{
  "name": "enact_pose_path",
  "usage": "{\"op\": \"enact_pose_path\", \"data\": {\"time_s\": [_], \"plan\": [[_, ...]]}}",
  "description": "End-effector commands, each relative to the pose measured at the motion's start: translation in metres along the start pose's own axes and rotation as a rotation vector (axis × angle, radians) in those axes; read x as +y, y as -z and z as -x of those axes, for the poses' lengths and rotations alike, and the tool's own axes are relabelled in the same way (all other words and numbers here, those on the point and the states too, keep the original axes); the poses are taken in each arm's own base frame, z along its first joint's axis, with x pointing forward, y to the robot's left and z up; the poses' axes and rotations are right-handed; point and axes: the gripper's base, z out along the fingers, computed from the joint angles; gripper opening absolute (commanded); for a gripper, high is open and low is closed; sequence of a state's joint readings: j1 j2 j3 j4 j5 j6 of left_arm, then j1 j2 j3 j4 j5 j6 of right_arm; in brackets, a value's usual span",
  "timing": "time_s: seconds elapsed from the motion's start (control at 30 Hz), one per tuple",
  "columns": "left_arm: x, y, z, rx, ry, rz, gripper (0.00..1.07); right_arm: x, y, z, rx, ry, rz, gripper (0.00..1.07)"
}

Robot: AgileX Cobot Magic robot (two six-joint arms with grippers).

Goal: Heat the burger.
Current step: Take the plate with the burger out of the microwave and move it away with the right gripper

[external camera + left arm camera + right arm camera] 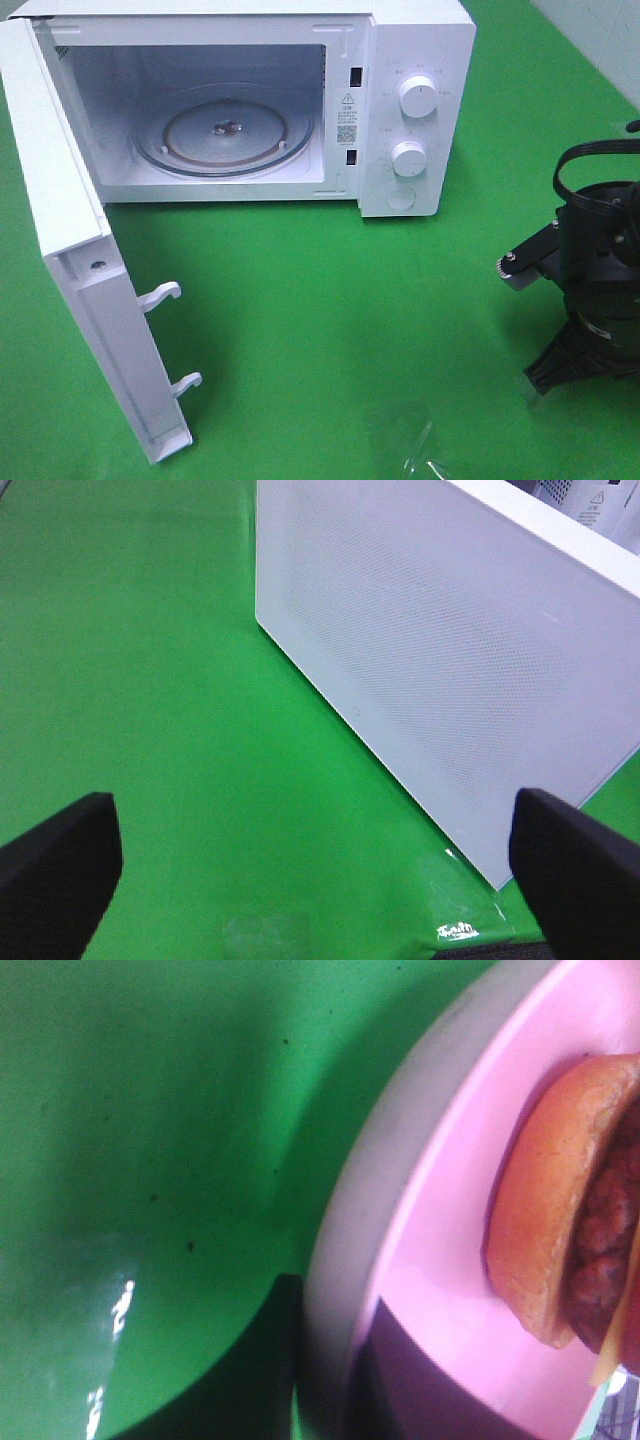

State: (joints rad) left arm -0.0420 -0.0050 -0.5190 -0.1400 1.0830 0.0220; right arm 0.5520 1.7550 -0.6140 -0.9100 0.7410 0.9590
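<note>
Looking down from the high camera, the microwave (250, 100) is standing with its door (90, 290) swung wide and its glass turntable (225, 135) bare. The right arm is working well to the microwave's right, its claw hidden.

The left gripper (315, 865) is hanging beside the door, jaws spread wide, holding nothing.

In the right wrist view, the burger (570, 1230) is sitting on a pink plate (450, 1240), cropped; the right claw is nearly closed, seemingly pinching the rim. Keeping the plate level matters.

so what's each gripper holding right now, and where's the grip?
Left gripper: open, nothing held. Right gripper: jaws clamp the rim of the pink plate carrying the burger.
</note>
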Motion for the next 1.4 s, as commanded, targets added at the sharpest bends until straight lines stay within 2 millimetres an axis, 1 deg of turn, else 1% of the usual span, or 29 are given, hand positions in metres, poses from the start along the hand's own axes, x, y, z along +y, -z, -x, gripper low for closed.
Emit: {"op": "enact_pose_path", "data": {"time_s": [0.03,0.1,0.13,0.17,0.27,0.33,0.43,0.5,0.53,0.57,0.6,0.63,0.67,0.73,0.77,0.8,0.83,0.87,0.9,0.93,1.0,1.03,1.07,1.1,1.13,1.17,1.27,1.33,1.4], "plan": [[-0.001,0.001,-0.001,-0.028,0.0,-0.006,0.98,-0.006,-0.008,0.008,0.018,0.0,-0.058,0.04],[-0.001,0.001,-0.001,-0.028,0.0,-0.006,0.98,-0.006,-0.017,0.017,0.044,-0.035,-0.056,0.11],[-0.001,0.001,-0.001,-0.028,0.0,-0.006,0.98,-0.006,-0.017,0.017,0.044,-0.035,-0.056,0.11],[-0.001,0.001,-0.001,-0.028,0.0,-0.006,0.98,-0.005,-0.018,0.019,0.049,-0.035,-0.051,0.17],[-0.001,0.001,-0.001,-0.028,0.0,-0.006,0.98,-0.004,-0.018,0.019,0.052,-0.03,-0.048,0.2],[-0.001,0.001,-0.001,-0.028,0.0,-0.006,0.98,-0.005,-0.014,0.019,0.056,-0.03,-0.03,0.38],[-0.001,0.001,-0.001,-0.028,0.0,-0.006,0.98,-0.005,-0.011,0.019,0.055,-0.036,-0.022,0.41],[-0.001,0.001,-0.001,-0.028,0.0,-0.006,0.98,-0.012,0.004,0.018,0.035,-0.071,0.02,0.52],[-0.001,0.001,-0.001,-0.028,0.0,-0.006,0.98,-0.012,0.004,0.018,0.035,-0.071,0.02,0.52],[-0.001,0.001,-0.001,-0.028,0.0,-0.006,0.98,-0.017,0.016,0.018,0.002,-0.096,0.053,0.54],[-0.001,0.001,-0.001,-0.028,0.0,-0.006,0.98,-0.017,0.016,0.018,0.002,-0.096,0.053,0.54],[-0.001,0.001,-0.001,-0.028,0.0,-0.006,0.98,-0.023,0.03,0.018,-0.04,-0.112,0.09,0.54],[-0.001,0.001,-0.001,-0.028,0.0,-0.006,0.98,-0.023,0.03,0.018,-0.04,-0.112,0.09,0.54],[-0.001,0.001,-0.001,-0.028,0.0,-0.006,0.98,-0.032,0.054,0.015,-0.115,-0.137,0.167,0.54],[-0.001,0.001,-0.001,-0.028,0.0,-0.006,0.98,-0.032,0.054,0.015,-0.115,-0.137,0.167,0.54],[-0.001,0.001,-0.001,-0.028,0.0,-0.006,0.98,-0.037,0.068,0.012,-0.163,-0.142,0.22,0.54],[-0.001,0.001,-0.001,-0.028,0.0,-0.006,0.98,-0.037,0.068,0.012,-0.163,-0.142,0.22,0.54],[-0.001,0.001,-0.001,-0.028,0.0,-0.006,0.98,-0.043,0.083,0.008,-0.217,-0.134,0.266,0.56],[-0.001,0.001,-0.001,-0.028,0.0,-0.006,0.98,-0.043,0.083,0.008,-0.217,-0.134,0.266,0.56],[-0.001,0.001,-0.001,-0.028,0.0,-0.006,0.98,-0.049,0.097,0.003,-0.27,-0.12,0.303,0.61],[-0.001,0.001,-0.001,-0.028,0.0,-0.006,0.98,-0.051,0.103,0.0,-0.295,-0.112,0.32,0.64],[-0.001,0.001,-0.001,-0.028,0.0,-0.006,0.98,-0.056,0.114,-0.006,-0.338,-0.1,0.346,0.71],[-0.001,0.001,-0.001,-0.028,0.0,-0.006,0.98,-0.056,0.114,-0.006,-0.338,-0.1,0.346,0.71],[-0.001,0.001,-0.001,-0.028,0.0,-0.006,0.98,-0.061,0.124,-0.011,-0.376,-0.091,0.362,0.78],[-0.001,0.001,-0.001,-0.028,0.0,-0.006,0.98,-0.061,0.124,-0.011,-0.376,-0.091,0.362,0.78],[-0.001,0.001,-0.001,-0.028,0.0,-0.006,0.98,-0.067,0.132,-0.018,-0.404,-0.087,0.369,0.83],[-0.001,0.001,-0.001,-0.028,0.0,-0.006,0.98,-0.069,0.135,-0.021,-0.41,-0.085,0.371,0.83],[-0.001,0.001,-0.001,-0.028,0.0,-0.006,0.98,-0.077,0.145,-0.036,-0.41,-0.088,0.367,0.83],[-0.001,0.001,-0.001,-0.028,0.0,-0.006,0.98,-0.081,0.148,-0.042,-0.411,-0.087,0.364,0.82]]}}
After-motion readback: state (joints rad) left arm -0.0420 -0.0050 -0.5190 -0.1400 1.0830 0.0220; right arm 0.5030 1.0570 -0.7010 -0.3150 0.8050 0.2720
